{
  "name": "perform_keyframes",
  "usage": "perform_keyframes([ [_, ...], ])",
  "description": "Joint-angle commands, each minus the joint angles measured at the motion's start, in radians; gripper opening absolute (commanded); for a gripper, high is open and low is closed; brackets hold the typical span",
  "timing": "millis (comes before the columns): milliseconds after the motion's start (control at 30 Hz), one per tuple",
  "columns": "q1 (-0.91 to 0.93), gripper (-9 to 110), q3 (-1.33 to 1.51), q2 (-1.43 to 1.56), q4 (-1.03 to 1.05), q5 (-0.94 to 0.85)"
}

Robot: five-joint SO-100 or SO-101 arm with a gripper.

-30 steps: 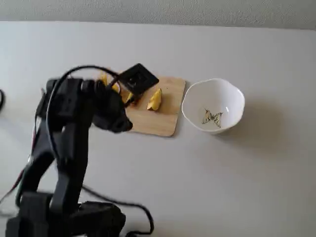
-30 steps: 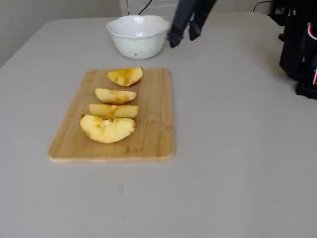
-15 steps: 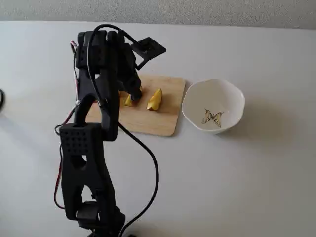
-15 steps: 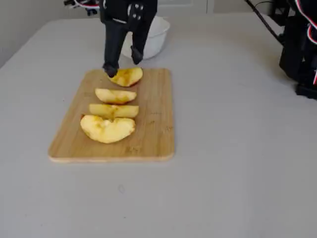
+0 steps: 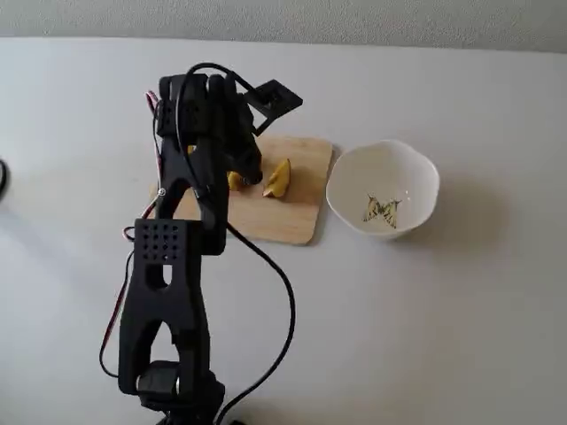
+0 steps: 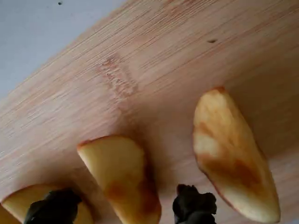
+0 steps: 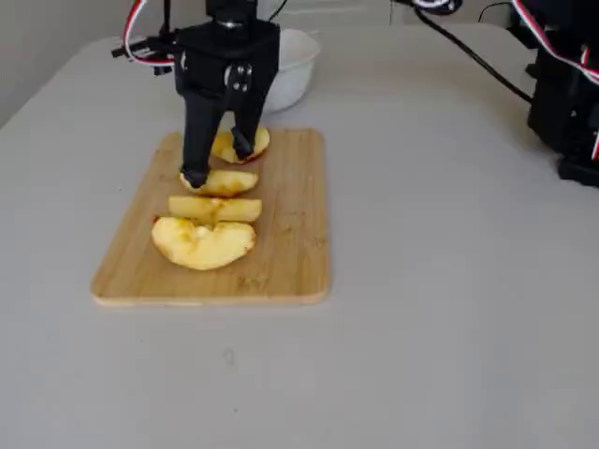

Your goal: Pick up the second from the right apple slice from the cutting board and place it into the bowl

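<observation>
Four apple slices lie in a row on the cutting board [image 7: 290, 234]. My gripper [image 7: 219, 162] is open and down over the second slice from the bowl end [image 7: 223, 182], one fingertip on each side. In the wrist view that apple slice [image 6: 124, 172] sits between the two dark fingertips [image 6: 194, 205], with a neighbour slice [image 6: 233, 158] to its right and another [image 6: 16, 205] at the lower left. The white bowl [image 5: 416, 181] stands right of the board [image 5: 301, 208] with nothing in it. The slice nearest the bowl [image 5: 277, 177] is in plain sight, while the arm hides the others in that fixed view.
The arm's base and cable [image 5: 164, 336] stand on the near side of the grey table in a fixed view. Dark equipment [image 7: 566, 94] sits at the right edge in the other fixed view. The bowl [image 7: 301, 65] is just behind the gripper there.
The gripper swung from beside the bowl to above the board, then came down and forward from the far slice to straddle the second one. It stayed open; no slice moved.
</observation>
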Motion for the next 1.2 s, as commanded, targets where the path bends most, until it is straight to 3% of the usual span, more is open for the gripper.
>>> perform_keyframes([
  [0, -0.015, 26, -0.064, 0.003, -0.032, 0.014],
  [333, -0.025, 17, -0.064, -0.035, -0.058, 0.011],
  [567, -0.035, 0, -0.064, -0.052, -0.061, 0.009],
  [867, -0.072, 0, -0.144, -0.043, -0.038, 0.055],
  [1167, -0.080, 0, -0.334, 0.041, 0.015, 0.221],
])
